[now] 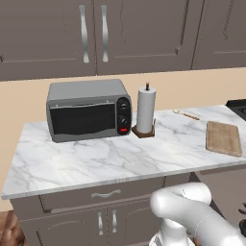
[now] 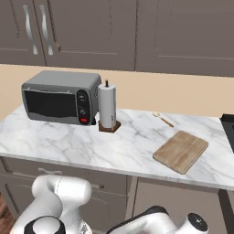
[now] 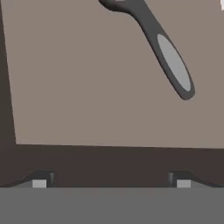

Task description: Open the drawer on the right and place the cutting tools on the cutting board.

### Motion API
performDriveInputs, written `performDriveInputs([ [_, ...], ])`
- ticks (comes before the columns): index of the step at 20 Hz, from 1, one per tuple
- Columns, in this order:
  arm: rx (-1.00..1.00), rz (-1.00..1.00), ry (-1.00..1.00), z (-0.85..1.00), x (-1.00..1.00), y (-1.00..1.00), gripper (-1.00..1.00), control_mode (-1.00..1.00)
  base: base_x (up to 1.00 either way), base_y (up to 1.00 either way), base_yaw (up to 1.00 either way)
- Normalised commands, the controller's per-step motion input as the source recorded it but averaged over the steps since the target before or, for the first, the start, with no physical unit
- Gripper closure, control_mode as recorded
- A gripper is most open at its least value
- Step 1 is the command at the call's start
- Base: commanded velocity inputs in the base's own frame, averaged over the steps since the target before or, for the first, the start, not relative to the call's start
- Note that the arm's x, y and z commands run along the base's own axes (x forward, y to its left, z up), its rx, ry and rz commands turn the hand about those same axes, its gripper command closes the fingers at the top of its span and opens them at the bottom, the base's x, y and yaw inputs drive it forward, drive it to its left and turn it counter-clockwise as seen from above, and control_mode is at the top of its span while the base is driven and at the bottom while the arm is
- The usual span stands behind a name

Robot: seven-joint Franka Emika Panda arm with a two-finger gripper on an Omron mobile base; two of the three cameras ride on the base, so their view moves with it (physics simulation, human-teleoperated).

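Note:
In the hand view my gripper [image 3: 111,183] is open, its two fingertips [image 3: 39,183] set wide apart with nothing between them. It faces the flat grey-brown bottom of the open drawer at close range. A dark curved tool handle slants across the upper right of that bottom, above and to the right of the fingers. The drawer on the right [image 1: 178,180] sits open under the marble counter; its front also appears as the drawer [image 2: 176,194]. The cutting tools are partly in view. The wooden cutting board [image 1: 223,138] lies bare at the counter's right end, also seen as the cutting board [image 2: 181,151].
A toaster oven [image 1: 89,109] stands at the counter's back left, with a paper towel roll [image 1: 146,110] beside it. A thin wooden stick [image 1: 185,114] lies behind the board. A stove edge [image 1: 238,106] borders the right. A wider drawer with a silver pull [image 1: 105,194] sits left of the arm.

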Motion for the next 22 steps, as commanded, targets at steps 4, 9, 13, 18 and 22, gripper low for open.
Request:
performDriveInputs([
  [4, 0.0, 0.0, -0.07, 0.07, -0.44, 0.0, -1.0, -1.0, 0.0, 0.0, 0.0],
  [9, 0.0, 0.0, 0.0, 0.4, 0.78, 0.0, -1.0, -1.0, 0.0, 0.0, 0.0],
  [13, 0.0, 0.0, 0.0, 0.61, 1.0, 0.0, -1.0, -1.0, 0.0, 0.0, 0.0],
  [18, 0.0, 0.0, 0.0, 0.45, 0.74, -0.26, -1.0, -1.0, 0.0, 0.0, 0.0],
  [22, 0.0, 0.0, 0.0, 0.02, 0.13, -0.63, -1.0, -1.0, 0.0, 0.0, 0.0],
])
